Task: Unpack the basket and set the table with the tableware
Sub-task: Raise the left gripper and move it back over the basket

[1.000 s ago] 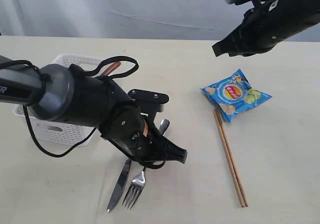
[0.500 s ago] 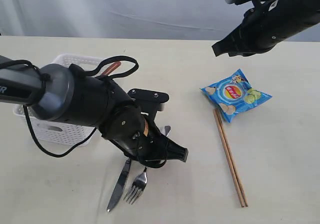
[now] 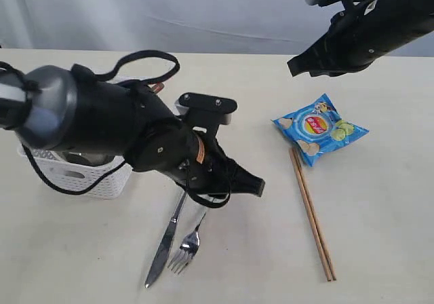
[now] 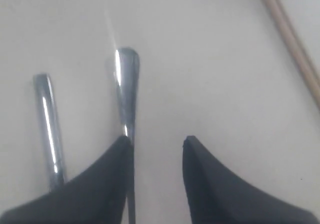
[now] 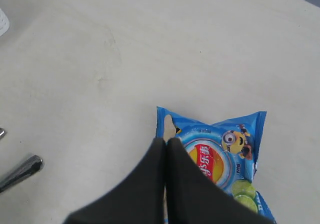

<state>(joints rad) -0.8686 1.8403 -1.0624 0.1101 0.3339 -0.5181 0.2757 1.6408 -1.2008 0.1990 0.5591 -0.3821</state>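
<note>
Pale cream table (image 3: 380, 250) before a grey backdrop. We see the knife (image 3: 163, 250) and fork (image 3: 190, 239) laid side by side near the white basket (image 3: 102, 182), as a place setting requires, with the chopsticks (image 3: 310, 212) well apart. The left gripper (image 4: 157, 151) hovers low over the handles, jaws parted and empty. The right gripper (image 5: 166, 146) hangs closed, holding nothing, above the chip bag (image 5: 220, 154).

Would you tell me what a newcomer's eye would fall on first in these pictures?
The bulky black left arm fills the left half of the exterior view, its open fingers over the handles of the knife and fork, which lie side by side. On the right, the bright blue chip bag stands out, with the chopsticks lying next to it.
</note>
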